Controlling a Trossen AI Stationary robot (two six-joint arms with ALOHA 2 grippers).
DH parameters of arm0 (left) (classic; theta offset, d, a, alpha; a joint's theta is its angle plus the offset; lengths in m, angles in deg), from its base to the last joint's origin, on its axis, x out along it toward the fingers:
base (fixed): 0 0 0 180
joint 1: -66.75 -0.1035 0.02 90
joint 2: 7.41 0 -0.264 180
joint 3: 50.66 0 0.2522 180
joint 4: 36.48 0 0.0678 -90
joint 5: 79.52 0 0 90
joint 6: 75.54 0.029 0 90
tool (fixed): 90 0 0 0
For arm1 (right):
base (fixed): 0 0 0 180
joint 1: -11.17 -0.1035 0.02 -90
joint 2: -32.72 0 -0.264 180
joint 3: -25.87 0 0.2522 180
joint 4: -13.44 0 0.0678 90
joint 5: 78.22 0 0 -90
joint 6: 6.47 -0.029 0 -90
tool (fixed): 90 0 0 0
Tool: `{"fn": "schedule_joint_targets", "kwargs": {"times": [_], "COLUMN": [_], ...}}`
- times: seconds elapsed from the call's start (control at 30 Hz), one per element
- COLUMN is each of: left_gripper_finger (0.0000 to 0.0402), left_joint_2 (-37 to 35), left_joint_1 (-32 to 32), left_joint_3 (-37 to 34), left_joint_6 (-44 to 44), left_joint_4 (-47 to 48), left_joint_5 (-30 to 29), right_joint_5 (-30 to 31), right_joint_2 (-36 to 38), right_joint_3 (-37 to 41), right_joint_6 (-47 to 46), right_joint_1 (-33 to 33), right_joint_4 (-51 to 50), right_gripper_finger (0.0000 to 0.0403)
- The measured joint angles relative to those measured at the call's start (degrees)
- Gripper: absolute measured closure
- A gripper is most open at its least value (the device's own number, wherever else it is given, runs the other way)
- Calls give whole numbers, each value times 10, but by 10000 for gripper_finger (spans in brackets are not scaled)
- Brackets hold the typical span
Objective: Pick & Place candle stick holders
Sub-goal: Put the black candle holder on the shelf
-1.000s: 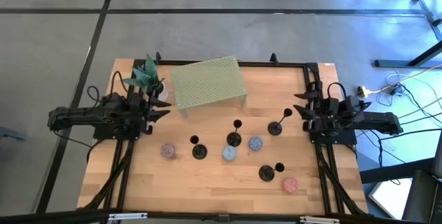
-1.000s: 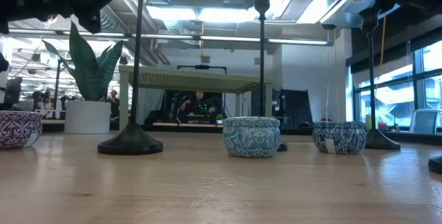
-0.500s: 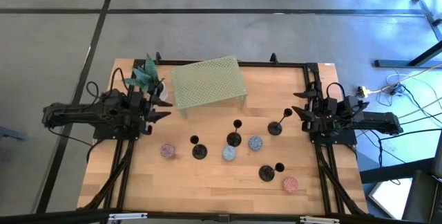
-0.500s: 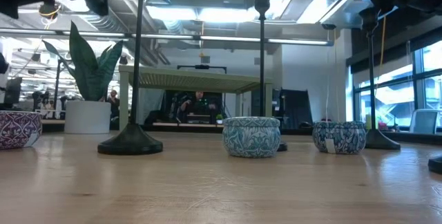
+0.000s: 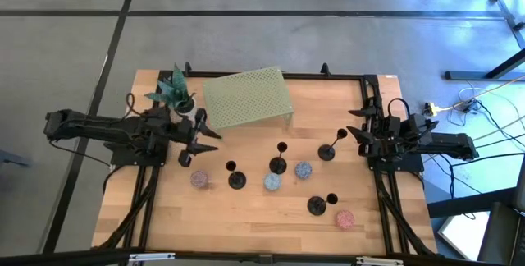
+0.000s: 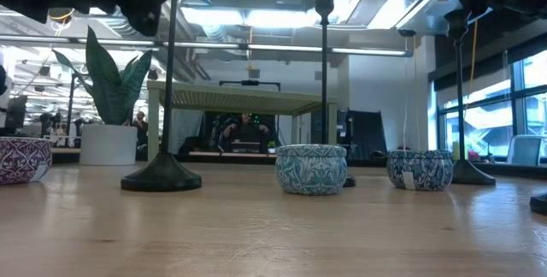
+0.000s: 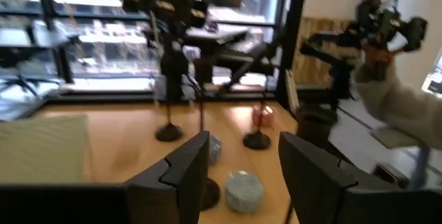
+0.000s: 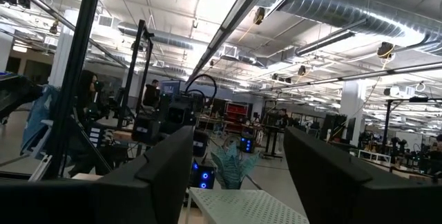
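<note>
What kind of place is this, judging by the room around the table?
Most likely a robotics lab in an open industrial hall. A wooden table carries two arms, the ceiling shows bare ducts, and more robot rigs stand beyond the table. Cables lie on the concrete floor.

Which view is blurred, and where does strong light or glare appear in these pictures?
Left wrist view: blurred all over; the candle stick holders are smeared and the windows behind glare. Low view: bright ceiling lights leave the holder stems as dark silhouettes. High view: even light, sharp, with only faint shadows on the table.
</note>
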Motion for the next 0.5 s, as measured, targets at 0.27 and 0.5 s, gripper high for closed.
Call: {"fn": "schedule_joint_targets", "kwargs": {"times": [0.27,0.5], "left_gripper_finger": [230,230], "left_joint_2": [64,134], "left_joint_1": [62,102], "left_joint_3": [0,0], "left_joint_6": [-22,-44], "left_joint_4": [-57,-114], "left_joint_5": [-1,-6], "right_joint_5": [0,0], "right_joint_2": [0,0], "right_joint_3": [0,0], "right_joint_6": [0,0], "right_joint_1": [0,0], "right_joint_4": [0,0], "right_gripper_finger": [171,171]}}
